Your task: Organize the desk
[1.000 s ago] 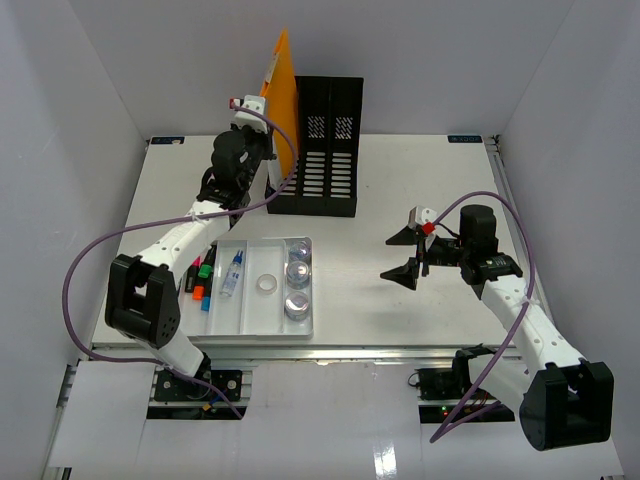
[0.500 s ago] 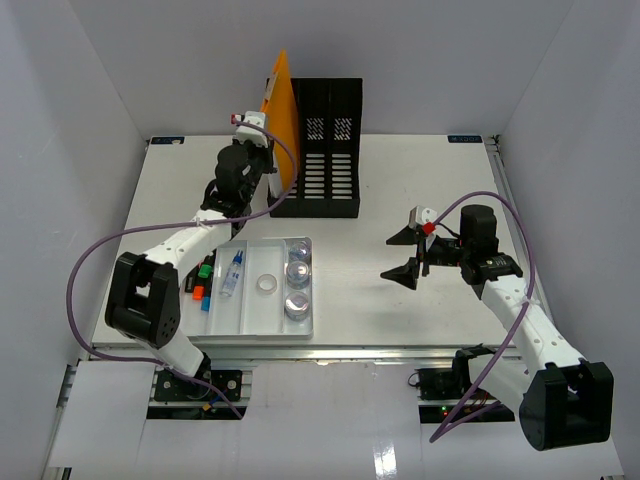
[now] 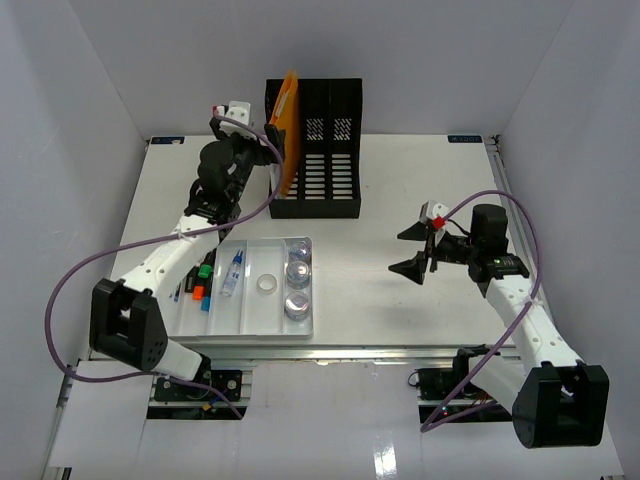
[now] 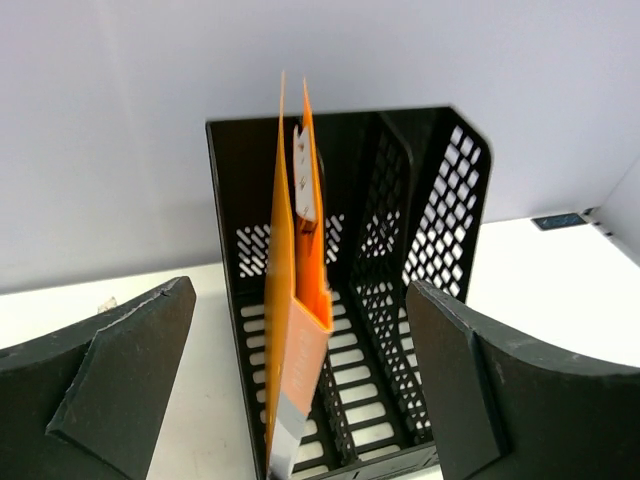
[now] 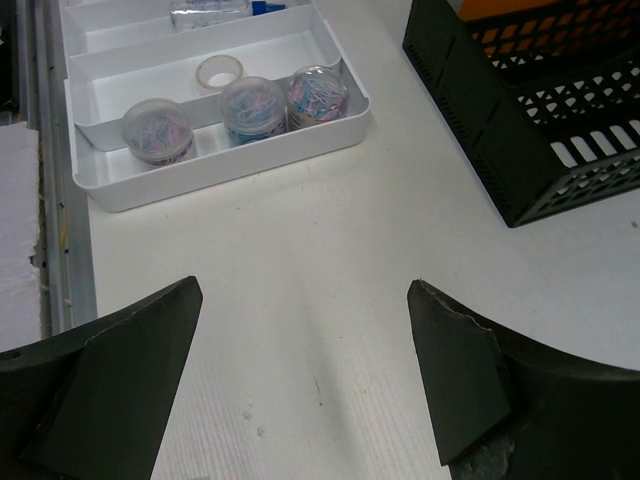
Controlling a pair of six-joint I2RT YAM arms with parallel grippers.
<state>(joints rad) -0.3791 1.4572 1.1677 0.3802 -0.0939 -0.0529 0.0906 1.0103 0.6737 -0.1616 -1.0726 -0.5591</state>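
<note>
The desk [image 3: 390, 190] is a white tabletop. An orange folder [image 3: 287, 125] stands in the left slot of a black file holder [image 3: 330, 160] at the back. My left gripper [image 3: 248, 130] hangs open just left of the folder and touches nothing. In the left wrist view the folder [image 4: 292, 330] leans inside the holder [image 4: 420, 230], between and beyond the spread fingers [image 4: 120, 380]. My right gripper [image 3: 396, 252] hovers open over bare desk right of centre, its wrist view showing only tabletop [image 5: 300, 330] between the fingers.
A white compartmented tray [image 3: 230, 325] sits at the front left with round clip jars [image 3: 297, 272], a tape roll [image 3: 266, 285] and a small bottle [image 3: 233, 272]. Small coloured items [image 3: 200, 282] lie in its left compartment. White walls enclose the desk.
The left gripper has opened and let go of the orange folder, which dropped from a raised tilt into the holder's left slot. The right arm shifted slightly right.
</note>
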